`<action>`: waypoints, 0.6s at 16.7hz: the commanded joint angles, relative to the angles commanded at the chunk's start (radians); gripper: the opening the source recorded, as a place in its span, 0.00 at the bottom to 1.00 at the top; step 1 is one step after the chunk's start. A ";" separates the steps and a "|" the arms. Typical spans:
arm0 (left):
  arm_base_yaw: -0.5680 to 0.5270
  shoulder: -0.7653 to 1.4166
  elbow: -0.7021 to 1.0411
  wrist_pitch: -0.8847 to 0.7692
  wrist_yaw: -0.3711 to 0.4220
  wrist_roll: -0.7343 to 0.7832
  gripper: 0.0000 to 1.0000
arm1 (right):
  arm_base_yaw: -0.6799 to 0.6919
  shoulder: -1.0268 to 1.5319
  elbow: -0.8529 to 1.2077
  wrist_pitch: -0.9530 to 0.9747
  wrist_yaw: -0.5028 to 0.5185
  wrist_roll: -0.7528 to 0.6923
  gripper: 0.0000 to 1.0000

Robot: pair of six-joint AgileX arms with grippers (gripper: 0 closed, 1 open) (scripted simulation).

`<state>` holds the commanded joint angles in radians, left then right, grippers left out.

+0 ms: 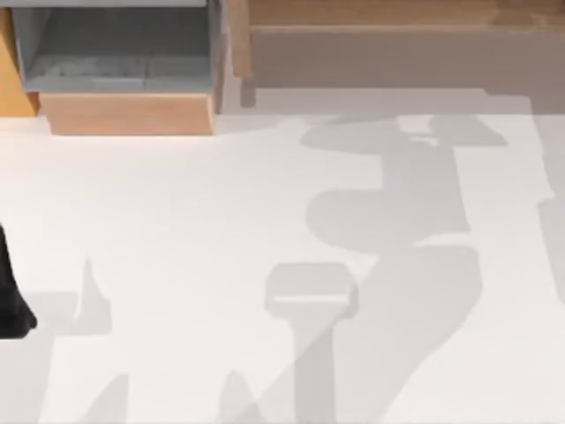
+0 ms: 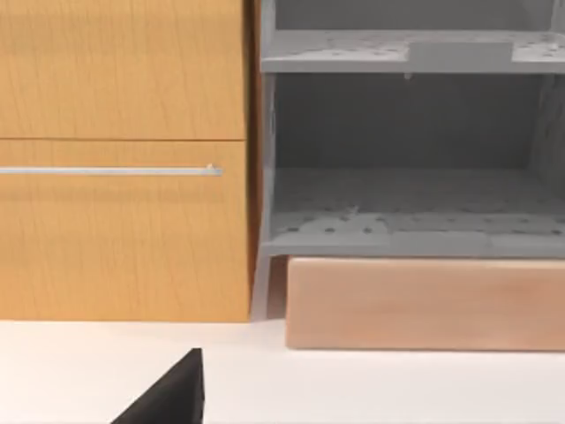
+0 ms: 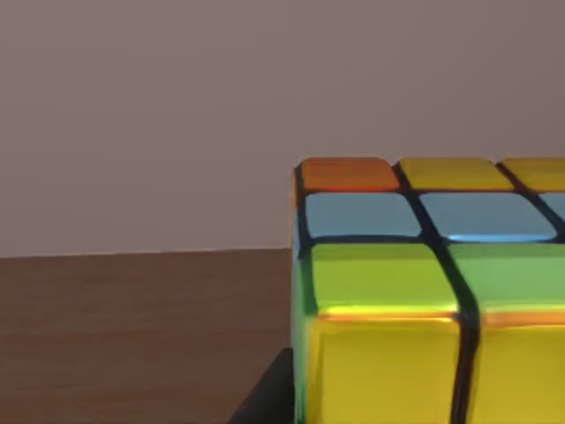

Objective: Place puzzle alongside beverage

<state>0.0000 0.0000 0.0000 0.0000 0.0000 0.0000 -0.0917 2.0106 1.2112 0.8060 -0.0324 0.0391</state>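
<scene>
Right claw's view — puzzle (image 3: 424, 291) close, seemingly gripped.

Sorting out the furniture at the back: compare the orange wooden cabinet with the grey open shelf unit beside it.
The orange wooden cabinet has a closed front with a thin metal handle bar; the grey open shelf unit is open-fronted, showing speckled shelves. The cabinet has wood grain; the shelf unit is plain grey. Both stand side by side on the white floor.

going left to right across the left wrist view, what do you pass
wooden drawer front with its metal handle → grey open shelf unit, with a light wooden block below it. A dark part of the left gripper shows in front.
</scene>
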 joint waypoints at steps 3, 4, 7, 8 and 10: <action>0.000 0.000 0.000 0.000 0.000 0.000 1.00 | 0.016 -0.088 0.055 -0.223 0.021 0.021 0.00; 0.000 0.000 0.000 0.000 0.000 0.000 1.00 | 0.025 -0.117 0.071 -0.318 0.027 0.027 0.00; 0.000 0.000 0.000 0.000 0.000 0.000 1.00 | 0.054 -0.201 0.105 -0.644 0.043 0.043 0.00; 0.000 0.000 0.000 0.000 0.000 0.000 1.00 | 0.064 -0.226 0.111 -0.760 0.046 0.047 0.00; 0.000 0.000 0.000 0.000 0.000 0.000 1.00 | 0.085 -0.267 0.116 -0.996 0.051 0.053 0.00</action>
<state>0.0000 0.0000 0.0000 0.0000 0.0000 0.0000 -0.0063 1.7437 1.3268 -0.1903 0.0182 0.0920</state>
